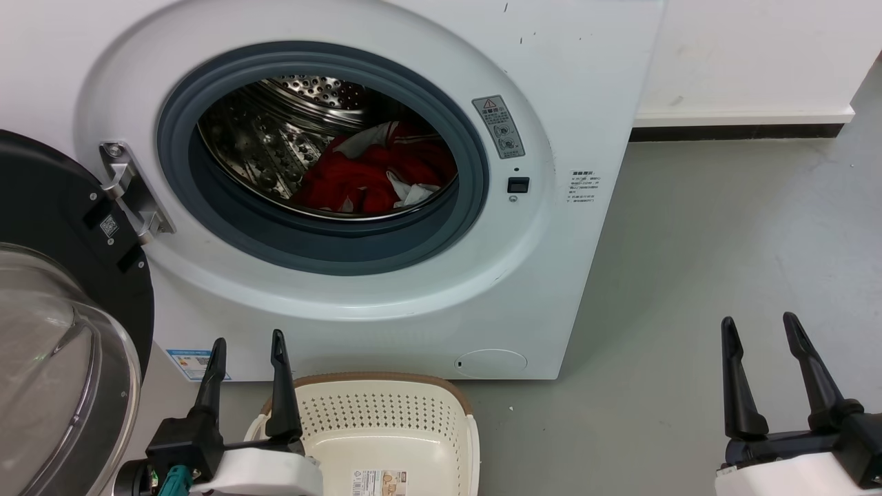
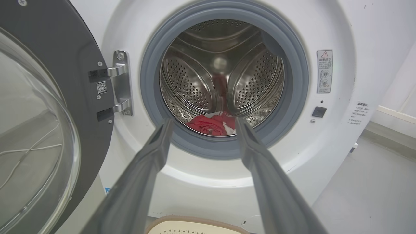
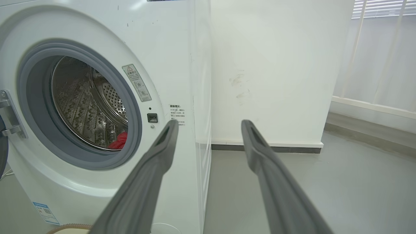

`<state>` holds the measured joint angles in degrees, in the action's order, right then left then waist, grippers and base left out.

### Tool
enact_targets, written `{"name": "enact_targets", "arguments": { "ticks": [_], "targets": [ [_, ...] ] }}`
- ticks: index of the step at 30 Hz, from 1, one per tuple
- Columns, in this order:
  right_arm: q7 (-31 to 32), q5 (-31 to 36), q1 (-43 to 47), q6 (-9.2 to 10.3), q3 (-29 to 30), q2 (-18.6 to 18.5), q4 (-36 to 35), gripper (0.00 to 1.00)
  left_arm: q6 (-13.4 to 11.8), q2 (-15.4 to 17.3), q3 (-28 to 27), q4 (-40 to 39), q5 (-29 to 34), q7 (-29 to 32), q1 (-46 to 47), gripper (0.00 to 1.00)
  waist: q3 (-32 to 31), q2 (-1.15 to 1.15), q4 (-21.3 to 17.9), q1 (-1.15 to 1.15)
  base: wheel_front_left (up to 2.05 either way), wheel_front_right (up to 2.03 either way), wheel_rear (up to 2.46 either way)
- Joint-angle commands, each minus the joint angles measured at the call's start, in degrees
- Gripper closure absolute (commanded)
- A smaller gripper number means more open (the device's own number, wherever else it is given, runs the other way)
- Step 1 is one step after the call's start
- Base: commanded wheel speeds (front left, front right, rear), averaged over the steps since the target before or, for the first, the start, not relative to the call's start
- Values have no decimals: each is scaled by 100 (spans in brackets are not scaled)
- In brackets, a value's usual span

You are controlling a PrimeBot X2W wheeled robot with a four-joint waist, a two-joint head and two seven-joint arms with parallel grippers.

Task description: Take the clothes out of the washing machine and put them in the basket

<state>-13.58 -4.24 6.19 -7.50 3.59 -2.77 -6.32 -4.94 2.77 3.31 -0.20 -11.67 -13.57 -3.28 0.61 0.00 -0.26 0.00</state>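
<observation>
The red and white clothes (image 1: 375,176) lie bundled at the bottom of the steel drum of the white washing machine (image 1: 551,262), whose black-framed glass door (image 1: 62,331) hangs open to the left. The cream basket (image 1: 386,434) stands on the floor just below the porthole. My left gripper (image 1: 248,344) is open with nothing in it, low at the lower left beside the basket; in the left wrist view it (image 2: 203,122) points at the clothes (image 2: 213,124) in the drum. My right gripper (image 1: 758,322) is open and empty, over bare floor right of the machine.
Grey floor (image 1: 723,262) stretches to the right of the machine, bounded by a white wall with a dark skirting (image 1: 737,131). In the right wrist view a curtained window (image 3: 380,48) is at the far right. The open door crowds the left side.
</observation>
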Motion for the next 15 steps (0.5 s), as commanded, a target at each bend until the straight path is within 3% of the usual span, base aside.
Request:
{"name": "enact_targets", "arguments": {
  "ticks": [1,15],
  "targets": [
    [-50,126,83,2,-2,-19,-61,0,-13,16,11,-53,126,-49,-57,0,1,0,-4,0,0,0,0],
    [-163,486,173,3,35,-17,-21,0,-63,17,53,-158,535,-172,-114,0,12,0,1,0,0,0,0]
  ]
}}
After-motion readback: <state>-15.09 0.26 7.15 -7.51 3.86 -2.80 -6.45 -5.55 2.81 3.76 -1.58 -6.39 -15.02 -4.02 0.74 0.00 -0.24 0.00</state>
